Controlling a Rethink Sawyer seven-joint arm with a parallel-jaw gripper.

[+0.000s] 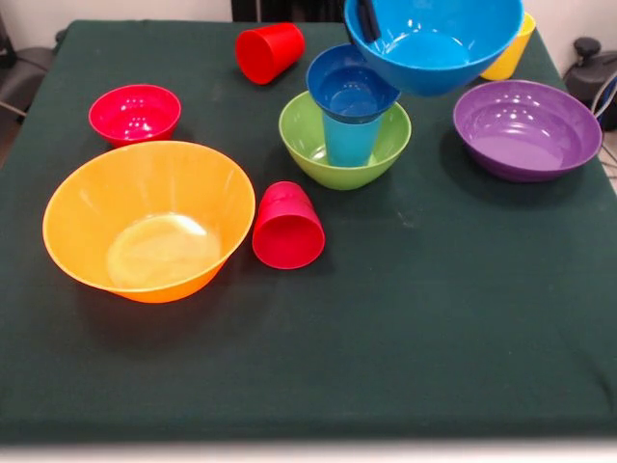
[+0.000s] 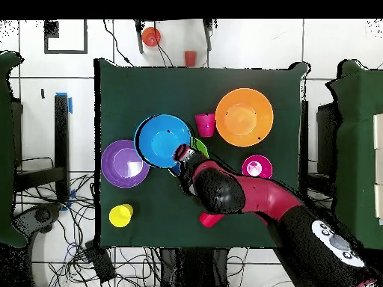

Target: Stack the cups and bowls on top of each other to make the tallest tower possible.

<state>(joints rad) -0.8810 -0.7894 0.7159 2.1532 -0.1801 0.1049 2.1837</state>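
The huge orange bowl (image 1: 145,220) sat on the tabletop (image 1: 434,338) well apart from the green bowl (image 1: 344,140), which anchored the tower: light blue cup (image 1: 350,137) in it, small dark blue bowl (image 1: 351,89) on top. Above and just beside that hung the medium blue bowl (image 1: 434,40), the claw (image 1: 368,19) pinching its rim. Light, stiff, glossy plastic, probably slippery, so the rim looked the sensible hold. The front view showed the stack; overhead, bowl (image 2: 163,140) and arm (image 2: 247,196) hid it.

Yellow cup (image 1: 512,48) half hidden behind blue bowl (image 1: 434,39); bowl's top cut off.
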